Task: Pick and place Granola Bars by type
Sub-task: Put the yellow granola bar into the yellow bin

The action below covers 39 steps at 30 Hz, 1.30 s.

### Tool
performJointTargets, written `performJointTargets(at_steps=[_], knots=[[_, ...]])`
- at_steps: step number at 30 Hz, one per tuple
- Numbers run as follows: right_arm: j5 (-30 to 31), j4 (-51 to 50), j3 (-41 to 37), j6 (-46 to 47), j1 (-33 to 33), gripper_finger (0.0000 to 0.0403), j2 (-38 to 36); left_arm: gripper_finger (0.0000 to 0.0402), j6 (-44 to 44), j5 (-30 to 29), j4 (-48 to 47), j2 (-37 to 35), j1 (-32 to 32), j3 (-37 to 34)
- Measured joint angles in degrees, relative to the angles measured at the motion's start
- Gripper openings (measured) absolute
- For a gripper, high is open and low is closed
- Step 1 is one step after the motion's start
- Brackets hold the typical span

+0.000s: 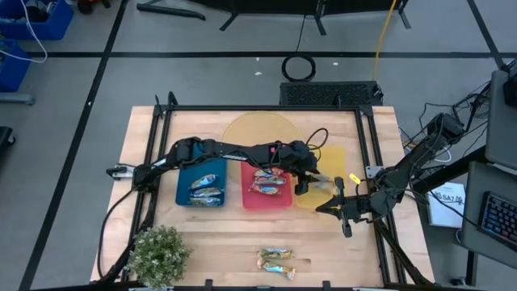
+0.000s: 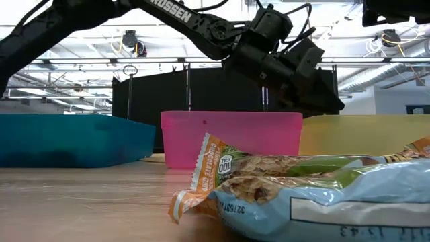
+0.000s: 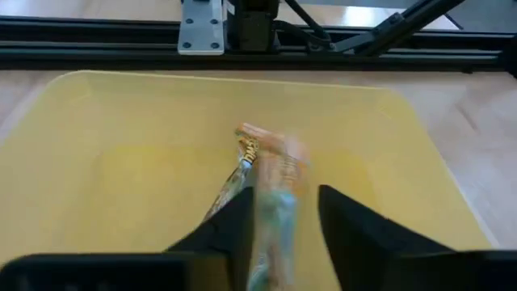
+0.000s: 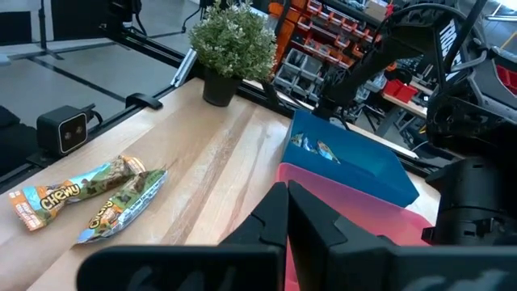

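Observation:
My left gripper (image 3: 287, 222) hangs over the yellow tray (image 1: 329, 158), open. A gold-tan and teal granola bar (image 3: 275, 182) shows blurred between its fingers, above the tray floor; in the high view this bar (image 1: 323, 184) lies just right of the gripper (image 1: 305, 183). Blue-silver bars (image 1: 203, 187) lie in the blue tray (image 1: 184, 194). Red-orange bars (image 1: 268, 184) lie in the red tray (image 1: 250, 202). Two gold-tan bars (image 1: 276, 263) lie flat on the table near its near edge. My right gripper (image 1: 338, 207) waits shut beside the yellow tray's near right corner. My left gripper points down into the yellow tray, with the gold-tan bar's upper end (image 3: 271, 222) standing between its open fingers (image 3: 238, 222). The bar is blurred, and I cannot tell whether a finger touches it.
A potted plant (image 1: 157, 252) stands at the near left corner. A black frame (image 1: 258, 109) runs around the table. The two loose bars (image 2: 302, 195) fill the low view's foreground, and they (image 4: 89, 198) also show in the right wrist view. Bare wood lies between trays and near edge.

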Motion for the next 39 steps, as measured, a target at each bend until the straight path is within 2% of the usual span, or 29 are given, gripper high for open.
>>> performJointTargets(at_steps=[5,7,10,12,13,17,19,21,26,28,30,32,34,36,39], knots=[[0.0,0.1,0.0,0.0,0.0,0.0000,0.0,0.0204,0.2,0.6,-1.4,-0.8,0.0,0.0],[-0.2,0.1,0.0,0.0,0.0,0.0000,0.0,0.0214,0.2,3.0,-4.7,-3.1,0.0,-0.1],[-0.2,0.0,0.0,0.0,0.0,0.0000,0.0,0.0211,1.2,4.1,-12.9,-10.3,-0.6,0.0],[-0.2,-0.1,0.0,0.0,0.0,0.0000,0.0,0.0194,2.3,2.3,-20.2,-15.8,-2.1,0.1],[-0.2,-0.1,0.0,0.0,0.0,0.0000,0.0,0.0179,2.9,-0.6,-24.6,-18.6,-3.5,0.1],[-0.2,-0.1,0.0,0.0,0.0,0.0000,0.0,0.0094,7.7,-18.2,-40.3,-28.9,-11.1,-4.1],[-0.2,-0.1,0.0,0.6,0.0,0.0000,0.0,0.0042,7.1,-22.9,-41.5,-34.7,-14.2,-10.5],[-0.2,-0.1,0.0,2.1,0.0,0.0000,0.1,0.0012,5.0,-24.2,-37.5,-41.8,-16.0,-19.8],[-0.3,0.9,0.0,3.5,-0.3,0.0000,1.2,0.0012,-1.6,-35.2,-16.5,-63.1,-19.3,-48.9],[-0.4,1.4,0.0,3.5,-0.8,0.0000,1.8,0.0005,-2.3,-34.0,-4.3,-71.2,-18.8,-61.1],[-0.4,2.3,0.0,3.5,-1.4,0.0000,2.9,0.0005,-0.2,-30.4,8.5,-77.6,-19.2,-72.5],[-0.4,2.1,0.0,3.4,-2.2,0.0000,4.2,0.0005,1.5,-28.2,20.4,-82.4,-21.1,-82.1],[-0.5,2.1,0.0,3.0,-3.1,0.0000,5.9,0.0004,1.6,-31.1,30.5,-86.0,-22.0,-89.5],[-0.4,3.8,0.0,3.5,-4.3,0.0000,7.9,0.0004,1.5,-34.2,39.5,-87.5,-22.4,-95.2],[-0.3,7.3,0.0,2.9,-7.1,0.0000,10.9,0.0003,1.5,-35.3,49.2,-86.8,-22.6,-100.9]])
